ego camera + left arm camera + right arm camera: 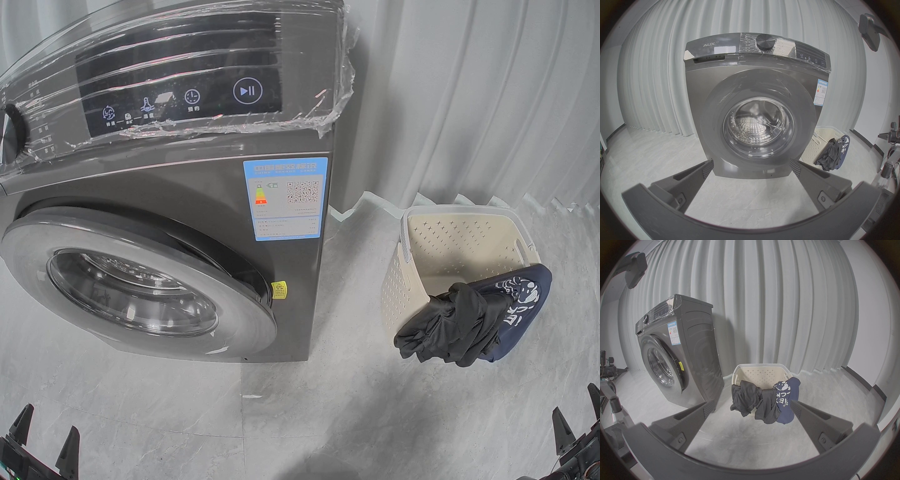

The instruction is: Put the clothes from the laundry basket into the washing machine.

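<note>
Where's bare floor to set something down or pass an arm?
Free: grey floor between the grey front-loading washing machine and the cream perforated laundry basket, and before the machine's round door. Crowded: basket's near rim, under a black garment and a navy printed garment.

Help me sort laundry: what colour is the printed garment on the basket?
Navy garment with white print, clearest in right wrist view.

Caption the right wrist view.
Open right gripper faces cream perforated plastic laundry basket draped with black garment and navy shirt, beside grey washing machine.
</note>
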### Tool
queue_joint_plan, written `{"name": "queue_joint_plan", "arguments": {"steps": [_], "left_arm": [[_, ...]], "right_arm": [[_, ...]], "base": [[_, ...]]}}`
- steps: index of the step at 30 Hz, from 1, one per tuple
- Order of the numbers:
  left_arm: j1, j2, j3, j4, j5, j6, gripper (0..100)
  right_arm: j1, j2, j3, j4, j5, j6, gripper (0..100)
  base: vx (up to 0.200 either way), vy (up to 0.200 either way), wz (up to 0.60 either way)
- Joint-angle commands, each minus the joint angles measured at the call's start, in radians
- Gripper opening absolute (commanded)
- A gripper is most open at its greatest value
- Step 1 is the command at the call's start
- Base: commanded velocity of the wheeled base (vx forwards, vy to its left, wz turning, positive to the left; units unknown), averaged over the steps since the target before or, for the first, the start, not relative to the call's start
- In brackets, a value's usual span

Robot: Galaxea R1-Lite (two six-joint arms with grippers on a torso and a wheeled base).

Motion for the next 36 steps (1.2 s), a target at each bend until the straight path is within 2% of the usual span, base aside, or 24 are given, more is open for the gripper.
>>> {"name": "queue_joint_plan", "arguments": {"steps": [1,7,19,25,36], "left_arm": [[0.000,-0.010,0.015,0.000,0.000,0.000,100],[0.000,-0.010,0.015,0.000,0.000,-0.001,100],[0.000,-0.010,0.015,0.000,0.000,-0.001,100],[0.000,-0.010,0.015,0.000,0.000,-0.001,100],[0.000,-0.010,0.015,0.000,0.000,-0.001,100]], "right_arm": [[0.000,-0.003,0.018,0.000,0.000,0.000,100],[0.000,-0.003,0.018,0.000,0.000,0.000,100],[0.000,-0.003,0.018,0.000,0.000,0.000,100],[0.000,-0.003,0.018,0.000,0.000,0.000,100],[0.000,-0.003,0.018,0.000,0.000,0.000,100]], "base": [[-0.200,0.000,0.00],[0.000,0.000,0.00],[0.000,0.200,0.00],[0.000,0.000,0.00],[0.000,0.200,0.00]]}}
